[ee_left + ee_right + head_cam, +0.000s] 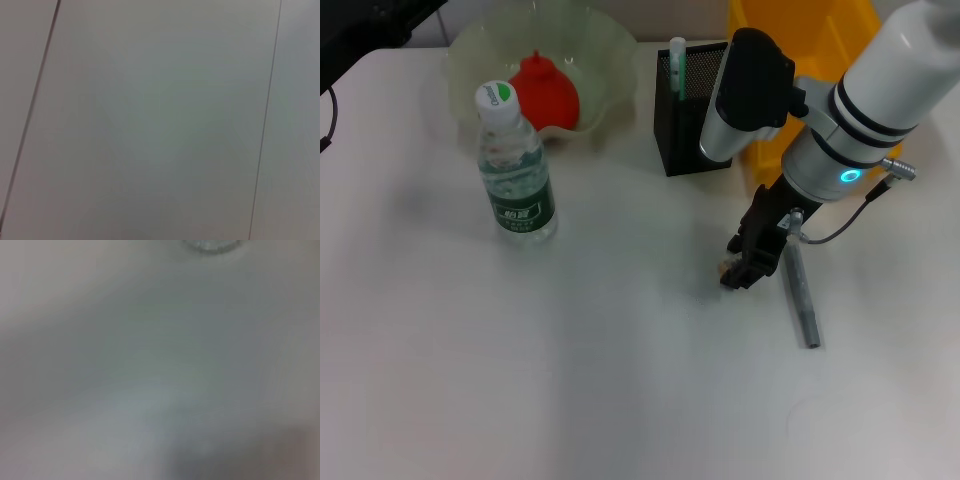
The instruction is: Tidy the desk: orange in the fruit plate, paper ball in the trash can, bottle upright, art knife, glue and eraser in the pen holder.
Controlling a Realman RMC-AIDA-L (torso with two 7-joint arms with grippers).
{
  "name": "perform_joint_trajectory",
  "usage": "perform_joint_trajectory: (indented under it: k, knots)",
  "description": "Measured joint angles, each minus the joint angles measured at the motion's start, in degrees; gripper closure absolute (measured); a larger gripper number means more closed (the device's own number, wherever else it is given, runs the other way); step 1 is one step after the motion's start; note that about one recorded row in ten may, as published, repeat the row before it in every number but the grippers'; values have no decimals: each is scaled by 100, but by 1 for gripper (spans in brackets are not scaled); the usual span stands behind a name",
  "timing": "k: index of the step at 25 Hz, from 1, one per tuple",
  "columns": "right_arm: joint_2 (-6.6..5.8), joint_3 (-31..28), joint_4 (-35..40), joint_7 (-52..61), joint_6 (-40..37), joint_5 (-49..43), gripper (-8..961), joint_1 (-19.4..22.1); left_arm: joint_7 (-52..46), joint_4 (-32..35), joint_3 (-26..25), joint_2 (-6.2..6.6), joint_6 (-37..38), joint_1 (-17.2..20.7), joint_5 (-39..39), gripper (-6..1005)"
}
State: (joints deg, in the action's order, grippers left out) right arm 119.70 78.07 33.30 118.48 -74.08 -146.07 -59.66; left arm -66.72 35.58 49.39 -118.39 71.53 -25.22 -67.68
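White desk (570, 380) under my cameras, right gripper (738, 268) down beside slim grey art knife (800, 300), clamped on a small tan object, black mesh pen holder (688, 110) behind it.

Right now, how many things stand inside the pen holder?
1 in view: a green-and-white stick stands at the left back corner of the pen holder. The right arm covers the holder's right side, so more may be hidden.

White plain tabletop (570, 380); clear plastic bottle (515, 170) with green label, white cap; red-orange fruit (545, 92) in translucent pale plate (610, 60); black mesh pen holder (685, 130); grey slim knife (802, 300); black claw (742, 265); yellow bin (820, 40).
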Motion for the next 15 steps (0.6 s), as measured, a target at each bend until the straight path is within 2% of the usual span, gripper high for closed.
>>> perform_joint_trajectory:
  k: [7, 11, 13, 14, 15]
  knots:
    - [-38, -97, 40, 131, -62, 0, 498, -2, -2, 15, 0, 0, 7, 0, 2, 242]
    - [-57, -343, 96, 147, -202, -1, 499, 34, -11, 24, 0, 0, 11, 0, 1, 242]
    - [-66, -605, 214, 150, -339, -2, 501, 91, -19, 46, 0, 0, 12, 0, 2, 242]
    - [-92, -1072, 440, 152, -477, -1, 503, 209, -24, 64, 0, -2, 12, 0, 1, 242]
    - [-92, -1072, 440, 152, -477, -1, 505, 209, -24, 64, 0, -2, 12, 0, 1, 242]
